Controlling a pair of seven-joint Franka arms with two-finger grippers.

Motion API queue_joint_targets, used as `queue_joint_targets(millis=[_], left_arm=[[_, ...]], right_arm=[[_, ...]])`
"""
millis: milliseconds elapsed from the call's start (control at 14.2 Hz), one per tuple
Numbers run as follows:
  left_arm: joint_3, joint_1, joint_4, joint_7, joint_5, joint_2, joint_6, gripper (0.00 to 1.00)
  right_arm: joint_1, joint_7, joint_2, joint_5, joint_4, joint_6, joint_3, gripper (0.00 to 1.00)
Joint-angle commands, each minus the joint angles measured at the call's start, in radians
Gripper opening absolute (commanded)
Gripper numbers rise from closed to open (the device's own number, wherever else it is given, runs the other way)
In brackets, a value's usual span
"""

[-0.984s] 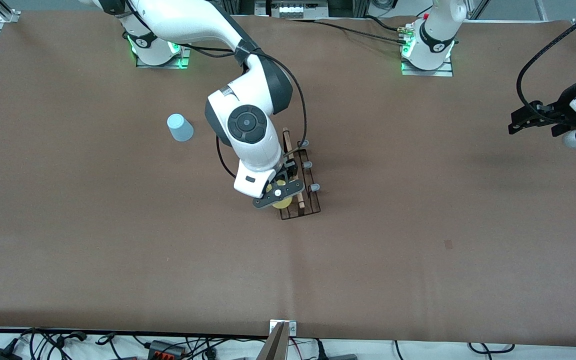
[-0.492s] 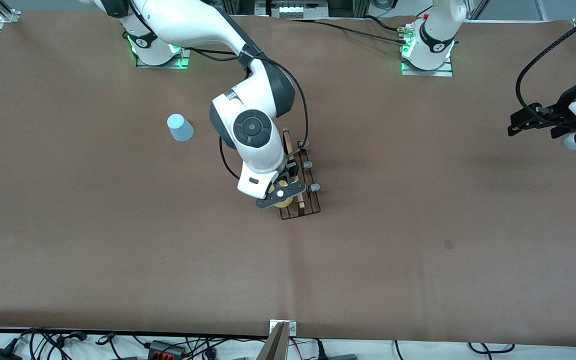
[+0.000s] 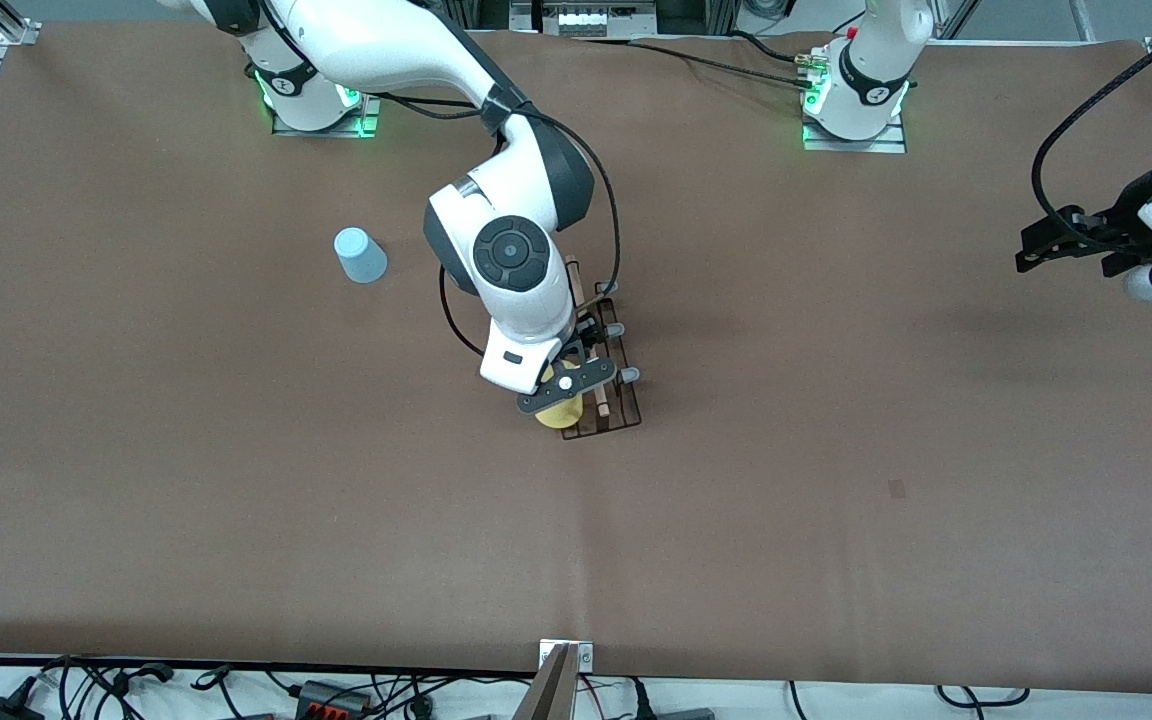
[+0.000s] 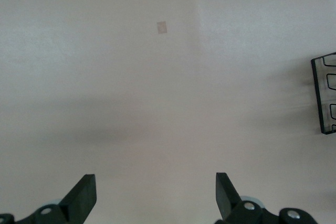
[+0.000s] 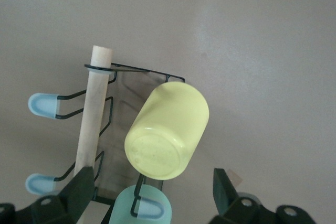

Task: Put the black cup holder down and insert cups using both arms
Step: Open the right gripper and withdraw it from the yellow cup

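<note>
Now yellow cup [image 5: 168, 129] sits tilted, upside-down on black rack [image 5: 137, 80] prong.

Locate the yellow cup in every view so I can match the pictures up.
Front view: the yellow cup sits upside down on the black cup holder, at its end nearest the camera, under the right gripper.
Right wrist view: the yellow cup fills the centre, bottom up, tilted on a prong between the open fingers.
Left wrist view: not in it.
Shared landmark: the wooden rod handle beside the cup.
</note>
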Motion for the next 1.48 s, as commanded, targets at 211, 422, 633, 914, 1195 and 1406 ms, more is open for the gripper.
queue_joint_targets(millis=[211, 422, 633, 914, 1195, 1406], left_arm=[[-0.003, 0.006, 0.026, 0.020, -0.026, 0.013, -0.007, 1.00], [-0.003, 0.006, 0.026, 0.022, -0.026, 0.013, -0.007, 1.00], [-0.003, 0.006, 0.027, 0.022, -0.026, 0.013, -0.007, 1.00], [-0.003, 0.006, 0.026, 0.022, -0.024, 0.011, -0.007, 1.00], [-0.006, 0.007, 0.026, 0.022, -0.026, 0.013, -0.010, 1.00], [-0.006, 0.007, 0.026, 0.022, -0.024, 0.011, -0.010, 1.00]], right_arm=[[-0.007, 0.040, -0.068, 0.000, 0.014, -0.095, -0.069, 1.00], [-0.033, 0.030, -0.094, -0.001, 0.013, -0.136, -0.169, 1.00], [-0.123, 0.014, -0.099, -0.001, 0.010, -0.201, -0.208, 1.00], [-0.255, -0.028, -0.146, 0.000, 0.011, -0.254, -0.211, 1.00], [-0.340, -0.069, -0.177, 0.009, 0.011, -0.256, -0.211, 1.00], [-0.404, -0.070, -0.188, 0.011, 0.014, -0.238, -0.217, 1.00]])
